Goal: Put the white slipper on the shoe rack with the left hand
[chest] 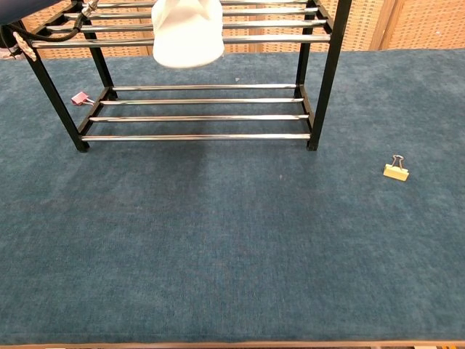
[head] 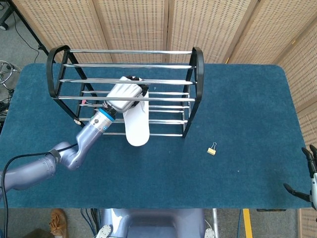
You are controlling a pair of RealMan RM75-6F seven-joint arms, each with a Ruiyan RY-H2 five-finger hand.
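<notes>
My left hand (head: 124, 96) grips the white slipper (head: 136, 124) by its far end, under the top tier of the black shoe rack (head: 198, 74). The slipper points toward me and its near end juts past the rack's front rail. In the chest view the slipper (chest: 187, 33) shows at the top edge, level with the upper bars of the shoe rack (chest: 323, 73); the hand itself is cut off there. My right hand (head: 309, 176) shows only at the right edge of the head view, fingers apart, holding nothing.
A yellow binder clip (head: 212, 149) lies on the blue table right of the rack, also seen as the binder clip (chest: 395, 170) in the chest view. A small pink clip (chest: 78, 97) lies by the rack's left leg. Wicker screens stand behind the table.
</notes>
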